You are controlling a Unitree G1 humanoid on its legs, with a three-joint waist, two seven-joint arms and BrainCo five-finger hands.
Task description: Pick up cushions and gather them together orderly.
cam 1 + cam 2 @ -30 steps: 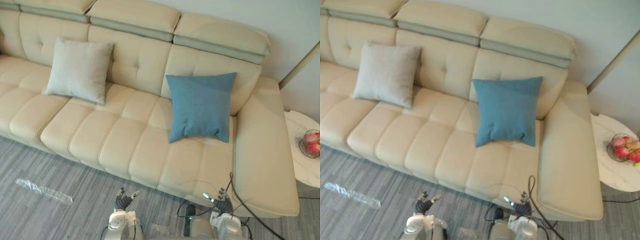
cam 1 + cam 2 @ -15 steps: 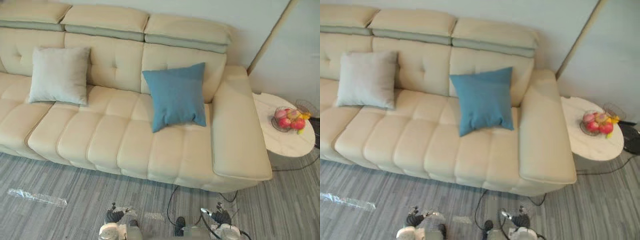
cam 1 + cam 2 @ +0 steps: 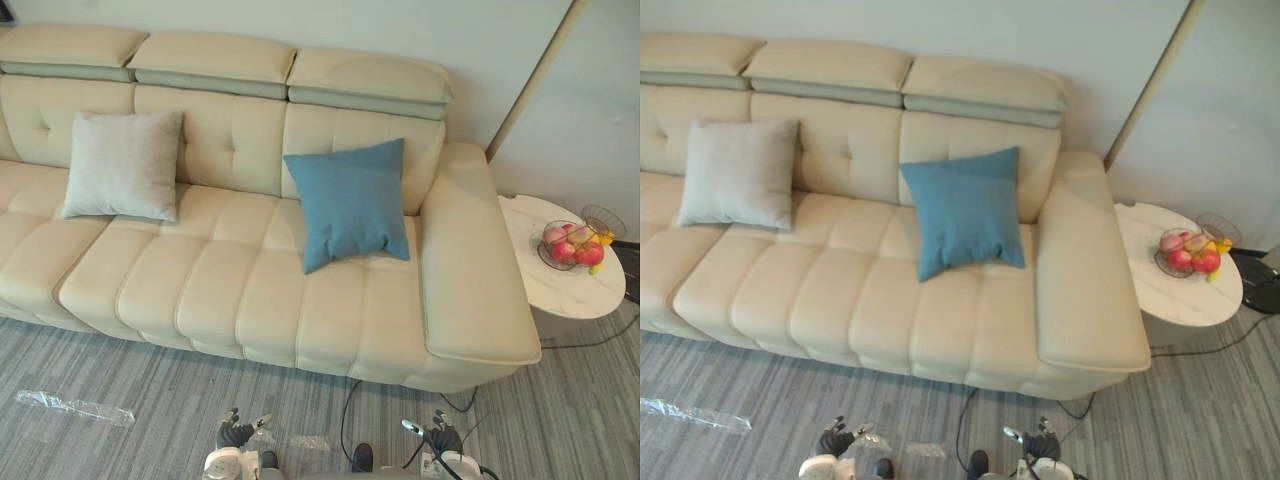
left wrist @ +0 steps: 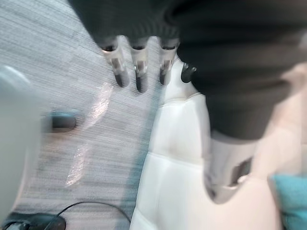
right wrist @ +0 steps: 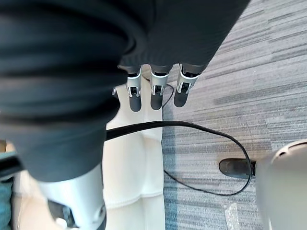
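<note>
Cushions: where?
On the sofa (image 3: 250,290): grey cushion (image 3: 122,166) upright against the backrest at left, blue cushion (image 3: 348,204) well apart to its right, tilted, one corner pointing down.
And your fingers?
My left hand (image 4: 139,67) and right hand (image 5: 153,91): straight, apart, holding nothing.

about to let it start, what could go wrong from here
The blue cushion and grey cushion lean far apart on the sofa; one carried across could slump out of line. The fruit bowl stands on the side table beside the armrest, so a wide swing might clip it.
</note>
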